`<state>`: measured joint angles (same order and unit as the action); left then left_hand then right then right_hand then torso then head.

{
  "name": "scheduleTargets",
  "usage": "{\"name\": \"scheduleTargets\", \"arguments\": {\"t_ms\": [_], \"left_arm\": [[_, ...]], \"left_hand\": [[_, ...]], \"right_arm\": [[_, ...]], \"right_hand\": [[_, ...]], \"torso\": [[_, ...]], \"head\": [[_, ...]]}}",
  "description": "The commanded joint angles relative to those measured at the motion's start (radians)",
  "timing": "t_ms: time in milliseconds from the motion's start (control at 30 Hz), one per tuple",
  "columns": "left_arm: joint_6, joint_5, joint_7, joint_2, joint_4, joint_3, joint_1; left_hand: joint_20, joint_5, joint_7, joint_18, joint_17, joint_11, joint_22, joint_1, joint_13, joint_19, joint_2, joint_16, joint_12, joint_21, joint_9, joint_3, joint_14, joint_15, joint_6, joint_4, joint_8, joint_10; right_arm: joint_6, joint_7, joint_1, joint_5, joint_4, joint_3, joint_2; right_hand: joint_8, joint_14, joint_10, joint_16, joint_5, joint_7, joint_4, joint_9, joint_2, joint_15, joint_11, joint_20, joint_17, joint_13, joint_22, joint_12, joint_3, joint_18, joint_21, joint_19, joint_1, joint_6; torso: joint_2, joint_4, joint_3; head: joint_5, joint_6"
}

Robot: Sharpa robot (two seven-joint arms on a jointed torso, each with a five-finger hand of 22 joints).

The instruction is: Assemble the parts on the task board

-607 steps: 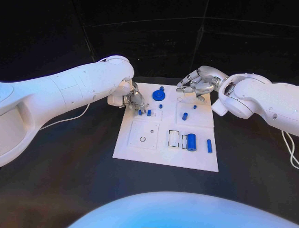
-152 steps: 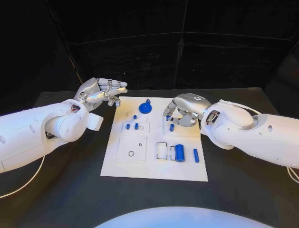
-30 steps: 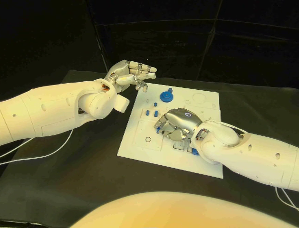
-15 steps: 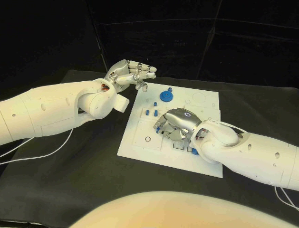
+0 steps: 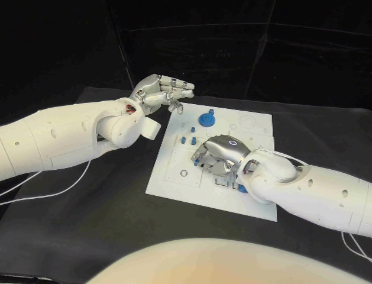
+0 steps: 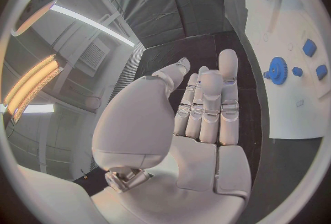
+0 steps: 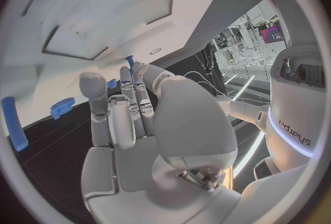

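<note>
Two hands face you: your right hand point(image 5: 220, 155) pinches a small blue peg point(image 7: 129, 62) over the task board point(image 5: 175, 178). Your left hand point(image 5: 162, 92) hangs beside the board's far corner, empty, fingers together. No lettering on the board is readable.

can't really tell if the silver right hand point(image 5: 222, 155) is gripping anything, since its back covers the middle of the white task board point(image 5: 175, 183) and whatever small blue parts sit underneath.

Left hand point(image 6: 200, 119) empty, fingers extended and slightly apart, beside the task board point(image 6: 293, 64). Blue gear point(image 6: 278, 78) and small blue parts point(image 6: 309, 47) on board.
</note>
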<state>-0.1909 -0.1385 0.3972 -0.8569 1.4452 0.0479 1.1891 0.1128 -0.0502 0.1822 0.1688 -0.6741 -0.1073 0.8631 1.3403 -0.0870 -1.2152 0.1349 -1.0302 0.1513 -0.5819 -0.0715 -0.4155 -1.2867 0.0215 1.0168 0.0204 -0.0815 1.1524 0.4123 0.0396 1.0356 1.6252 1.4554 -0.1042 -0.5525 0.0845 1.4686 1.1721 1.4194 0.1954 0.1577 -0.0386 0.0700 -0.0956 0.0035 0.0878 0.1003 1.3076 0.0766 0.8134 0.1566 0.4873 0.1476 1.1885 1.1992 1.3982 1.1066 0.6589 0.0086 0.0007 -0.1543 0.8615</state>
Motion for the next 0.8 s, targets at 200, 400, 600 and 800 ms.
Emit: {"name": "scheduleTargets", "arguments": {"t_ms": [200,400,600,800], "left_arm": [[0.011,0.004,0.005,0.001,0.002,-0.001,0.001],[0.011,0.004,0.004,-0.001,0.002,-0.001,0.001],[0.012,0.004,0.003,-0.001,0.003,-0.001,0.001],[0.013,0.004,0.002,-0.001,0.003,-0.001,0.001]], "left_hand": [[0.005,0.003,0.004,0.012,0.001,-0.001,-0.001,0.003,-0.001,0.004,-0.01,0.003,0.004,0.006,0.001,0.006,0.008,-0.001,-0.003,-0.002,0.004,-0.009],[0.005,0.003,0.004,0.012,0.001,-0.001,-0.001,0.003,-0.001,0.004,-0.01,0.003,0.004,0.006,0.001,0.006,0.008,-0.001,-0.003,-0.002,0.004,-0.009],[0.005,0.003,0.004,0.012,0.001,-0.001,-0.001,0.003,-0.001,0.004,-0.01,0.003,0.004,0.006,0.001,0.006,0.008,-0.001,-0.003,-0.002,0.004,-0.009],[0.006,0.003,0.005,0.012,0.004,-0.002,-0.003,0.004,-0.002,0.003,-0.011,0.004,0.006,0.008,0.002,0.009,0.01,-0.001,-0.005,-0.002,0.003,-0.011]], "right_arm": [[-0.067,-0.051,0.001,0.036,-0.002,0.0,0.006],[-0.083,-0.06,0.001,0.043,-0.004,0.0,0.008],[-0.069,-0.056,0.001,0.042,-0.005,-0.001,0.009],[-0.011,-0.046,0.001,0.032,-0.002,-0.001,0.006]], "right_hand": [[-0.009,0.057,-0.008,0.002,-0.008,0.001,0.005,0.0,-0.007,0.001,0.001,0.007,0.031,-0.006,-0.009,-0.016,-0.011,-0.006,-0.004,-0.006,-0.024,0.001],[-0.011,0.056,-0.01,0.001,-0.008,0.002,0.007,0.0,-0.009,0.002,0.002,0.008,0.029,-0.007,-0.011,-0.019,-0.015,-0.006,-0.005,-0.008,-0.029,-0.001],[-0.023,0.052,-0.06,-0.006,-0.009,0.016,0.011,-0.005,-0.023,0.015,0.017,0.016,0.017,-0.014,-0.036,-0.051,-0.026,-0.002,-0.021,-0.024,-0.046,-0.033],[-0.025,0.047,-0.124,-0.013,-0.008,0.024,0.009,-0.007,-0.036,0.028,0.033,0.031,0.005,-0.013,-0.066,-0.072,-0.042,0.004,-0.041,-0.042,-0.052,-0.104]], "torso": [[0.0,0.0008,-0.0005],[0.0,0.0005,-0.0006],[0.0,-0.0011,-0.0004],[-0.001,0.0,-0.0004]], "head": [[0.002,0.002],[0.002,0.003],[0.003,0.002],[0.007,-0.002]]}}
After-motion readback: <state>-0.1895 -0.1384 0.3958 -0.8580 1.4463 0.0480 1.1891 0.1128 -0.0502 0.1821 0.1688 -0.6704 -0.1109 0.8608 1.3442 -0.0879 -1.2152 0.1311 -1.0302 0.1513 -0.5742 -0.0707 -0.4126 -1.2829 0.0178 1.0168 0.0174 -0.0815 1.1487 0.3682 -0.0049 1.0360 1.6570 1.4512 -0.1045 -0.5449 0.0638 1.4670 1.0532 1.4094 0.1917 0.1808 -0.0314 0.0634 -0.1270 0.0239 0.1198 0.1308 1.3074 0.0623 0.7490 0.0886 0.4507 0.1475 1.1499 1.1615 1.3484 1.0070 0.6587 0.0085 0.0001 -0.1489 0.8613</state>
